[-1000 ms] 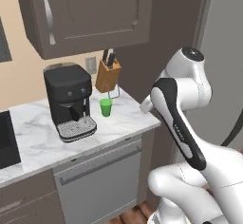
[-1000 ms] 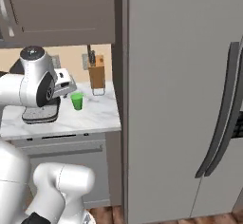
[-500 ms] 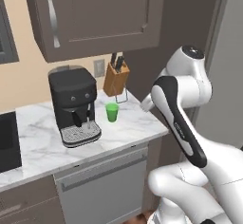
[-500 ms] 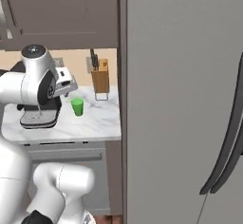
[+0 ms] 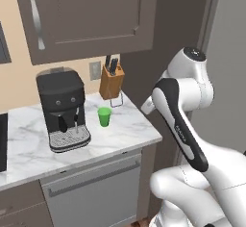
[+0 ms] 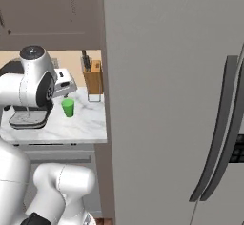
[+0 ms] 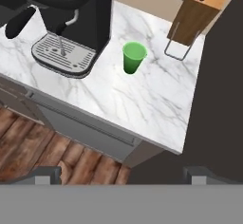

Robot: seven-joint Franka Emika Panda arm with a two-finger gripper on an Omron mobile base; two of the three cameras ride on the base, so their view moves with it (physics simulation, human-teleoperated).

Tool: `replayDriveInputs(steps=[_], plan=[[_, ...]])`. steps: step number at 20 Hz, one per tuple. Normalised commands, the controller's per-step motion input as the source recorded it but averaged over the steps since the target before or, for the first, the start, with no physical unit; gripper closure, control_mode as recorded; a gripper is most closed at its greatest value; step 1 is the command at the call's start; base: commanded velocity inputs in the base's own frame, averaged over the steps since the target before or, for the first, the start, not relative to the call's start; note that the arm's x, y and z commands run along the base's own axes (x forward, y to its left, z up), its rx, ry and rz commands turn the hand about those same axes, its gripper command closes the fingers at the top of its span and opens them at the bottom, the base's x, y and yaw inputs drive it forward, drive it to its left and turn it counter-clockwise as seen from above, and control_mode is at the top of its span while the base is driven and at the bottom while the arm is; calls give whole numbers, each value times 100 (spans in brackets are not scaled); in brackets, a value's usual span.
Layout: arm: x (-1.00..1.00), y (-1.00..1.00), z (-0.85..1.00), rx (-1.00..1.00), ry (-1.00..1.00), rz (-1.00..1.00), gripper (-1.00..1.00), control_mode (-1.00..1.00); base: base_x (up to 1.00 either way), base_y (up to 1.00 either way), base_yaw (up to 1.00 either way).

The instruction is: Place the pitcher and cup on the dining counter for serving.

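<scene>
**Hand view: cup on marble counter, gripper wide open, nothing held**

Left to right in hand view: black espresso machine (image 7: 71, 9) with its metal drip tray (image 7: 62, 53), then the green cup (image 7: 134, 57) standing upright on the white veined marble counter (image 7: 142, 109), just right of the machine and apart from it. Further right, a thin wire stand (image 7: 176, 42) and a wooden knife block (image 7: 199, 9) at the counter's back corner. Dark panel along the right edge. Wood floor below the counter front.

Gripper (image 7: 121, 174): fingertips spread far apart at the bottom, released, empty, well short of the cup.

Left base view: espresso machine (image 5: 62, 109), cup (image 5: 104, 116), knife block (image 5: 111, 79) in that order on the counter (image 5: 125, 137), under a grey wall cabinet (image 5: 86, 14). Arm is raised to the right of the counter.

Right base view: cup (image 6: 68, 107) sits between the arm and knife block (image 6: 92, 78); a grey fridge (image 6: 181, 100) is on the right.
</scene>
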Motion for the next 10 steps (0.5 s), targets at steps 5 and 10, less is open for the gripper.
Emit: replayDriveInputs(steps=[5, 10], plan=[[0, 0, 0, 0, 0, 0, -100, 100, 26, -16, 4], [0, 0, 0, 0, 0, 0, -100, 100, 37, 0, 11]])
